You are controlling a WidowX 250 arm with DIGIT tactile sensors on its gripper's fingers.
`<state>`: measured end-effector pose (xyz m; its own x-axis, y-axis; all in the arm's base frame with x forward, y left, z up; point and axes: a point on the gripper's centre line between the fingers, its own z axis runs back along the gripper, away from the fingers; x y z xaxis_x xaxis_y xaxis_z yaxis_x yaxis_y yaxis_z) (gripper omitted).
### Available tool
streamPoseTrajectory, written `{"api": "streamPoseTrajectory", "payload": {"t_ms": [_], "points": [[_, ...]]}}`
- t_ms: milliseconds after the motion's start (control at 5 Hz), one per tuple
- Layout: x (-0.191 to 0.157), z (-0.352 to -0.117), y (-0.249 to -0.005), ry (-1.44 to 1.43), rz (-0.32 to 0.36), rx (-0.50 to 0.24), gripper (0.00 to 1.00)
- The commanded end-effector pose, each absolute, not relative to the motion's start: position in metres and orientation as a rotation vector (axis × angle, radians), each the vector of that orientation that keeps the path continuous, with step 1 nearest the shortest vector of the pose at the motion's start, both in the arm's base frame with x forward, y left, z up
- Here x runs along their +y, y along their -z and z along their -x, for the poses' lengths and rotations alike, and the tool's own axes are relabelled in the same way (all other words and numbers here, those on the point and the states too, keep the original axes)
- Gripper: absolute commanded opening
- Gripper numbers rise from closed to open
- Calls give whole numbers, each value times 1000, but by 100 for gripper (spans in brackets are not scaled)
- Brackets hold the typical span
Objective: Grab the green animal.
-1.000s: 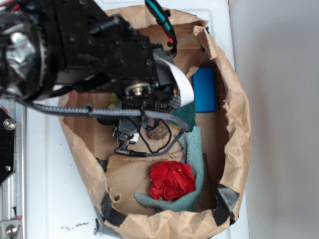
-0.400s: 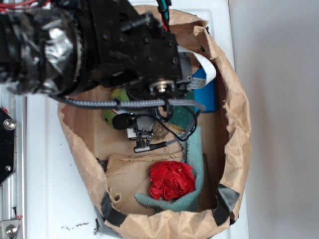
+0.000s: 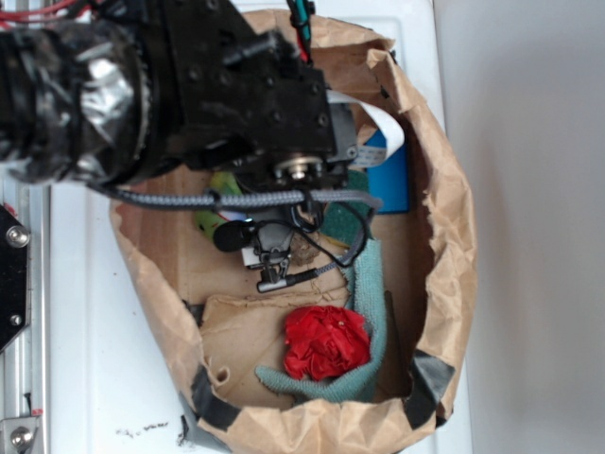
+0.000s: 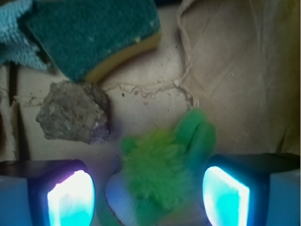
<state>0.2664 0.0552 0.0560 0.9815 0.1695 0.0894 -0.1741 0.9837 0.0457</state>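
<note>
Pincer (image 4: 148, 193) spread wide, fingers either side of the green animal (image 4: 162, 172), not touching it, nothing held. Animal lies on brown paper bag (image 3: 444, 218) floor, partly under the arm in ext. view (image 3: 216, 194). Grey rock (image 4: 73, 112) just beside it; green sponge (image 4: 89, 35) w/ yellow edge beyond. Red crumpled thing (image 3: 326, 342) on teal cloth (image 3: 373, 312), well apart.
</note>
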Motion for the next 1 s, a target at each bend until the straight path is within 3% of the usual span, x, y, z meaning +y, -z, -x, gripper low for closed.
{"api": "streamPoseTrajectory", "payload": {"t_ms": [0,400,600,800], "points": [[35,-268,-46,-137,-66,-163,100],[19,-247,-28,-87,-112,-163,100],[18,-229,-27,-88,-114,-179,0],[24,-258,-34,-87,-109,-200,0]]}}
